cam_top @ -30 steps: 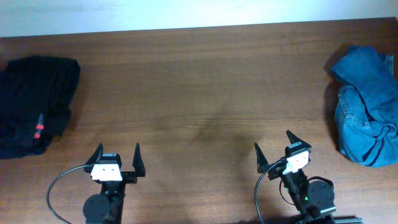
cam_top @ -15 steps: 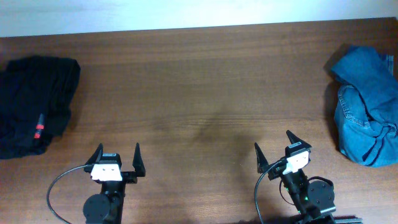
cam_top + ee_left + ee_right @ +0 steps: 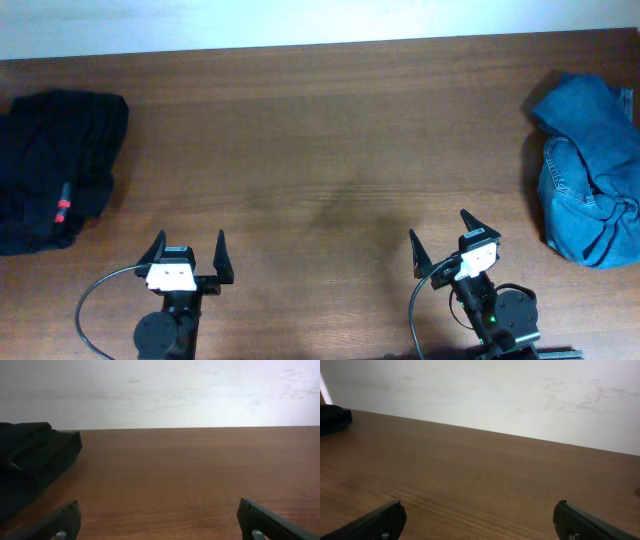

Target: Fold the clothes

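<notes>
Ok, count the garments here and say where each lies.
2. The crumpled blue denim jeans lie at the right edge of the brown wooden table; the bunched black garment with a red mark lies at its left edge. None seems hidden.

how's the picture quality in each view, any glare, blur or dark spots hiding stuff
Overhead: even light, sharp; the jeans show their seams, but the black garment is so dark its folds barely read, and the wall strip on top is washed out. Left wrist: soft focus, the near fingers blurred. Right wrist: horizon tilted, bright wall, no glare on the table.
</notes>
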Motion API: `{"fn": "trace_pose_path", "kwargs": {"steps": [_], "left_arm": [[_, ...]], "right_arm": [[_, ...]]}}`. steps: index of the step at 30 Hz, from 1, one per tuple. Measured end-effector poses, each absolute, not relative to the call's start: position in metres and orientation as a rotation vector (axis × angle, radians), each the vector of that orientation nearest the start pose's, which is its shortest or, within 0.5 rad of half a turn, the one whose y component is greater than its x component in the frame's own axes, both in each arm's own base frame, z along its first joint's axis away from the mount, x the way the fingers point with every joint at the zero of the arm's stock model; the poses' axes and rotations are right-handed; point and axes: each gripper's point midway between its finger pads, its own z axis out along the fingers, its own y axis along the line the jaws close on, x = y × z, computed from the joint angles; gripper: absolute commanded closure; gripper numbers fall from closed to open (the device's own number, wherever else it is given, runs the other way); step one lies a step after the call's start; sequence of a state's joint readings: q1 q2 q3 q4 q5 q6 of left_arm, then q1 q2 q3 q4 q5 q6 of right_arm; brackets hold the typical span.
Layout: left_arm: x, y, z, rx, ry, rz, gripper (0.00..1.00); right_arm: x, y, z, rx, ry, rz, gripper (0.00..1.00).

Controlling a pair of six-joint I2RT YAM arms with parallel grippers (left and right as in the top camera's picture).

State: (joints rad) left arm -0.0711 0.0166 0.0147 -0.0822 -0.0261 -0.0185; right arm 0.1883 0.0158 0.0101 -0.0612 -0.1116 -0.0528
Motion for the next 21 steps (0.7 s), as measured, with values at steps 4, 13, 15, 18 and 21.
{"fn": "trace_pose_path", "kwargs": {"steps": [4, 13, 15, 18, 21], "left_arm": [[0.246, -0.013, 0.157, 0.024, 1.655, -0.047, 0.01], [0.246, -0.013, 0.157, 0.024, 1.655, -0.047, 0.01], [0.246, -0.013, 0.157, 0.024, 1.655, -0.047, 0.01], [0.246, -0.013, 0.157, 0.024, 1.655, -0.047, 0.0], [0.246, -0.013, 0.157, 0.024, 1.655, -0.047, 0.01]], "right_arm": [[0.238, 0.065, 0.16, -0.281, 1.617, 0.194, 0.01], [0.238, 0.064, 0.16, -0.279, 1.617, 0.192, 0.01], [0.238, 0.064, 0.161, -0.267, 1.615, 0.203, 0.01], [0.238, 0.064, 0.17, -0.205, 1.591, 0.261, 0.01], [0.238, 0.064, 0.173, -0.145, 1.596, 0.315, 0.02]]}}
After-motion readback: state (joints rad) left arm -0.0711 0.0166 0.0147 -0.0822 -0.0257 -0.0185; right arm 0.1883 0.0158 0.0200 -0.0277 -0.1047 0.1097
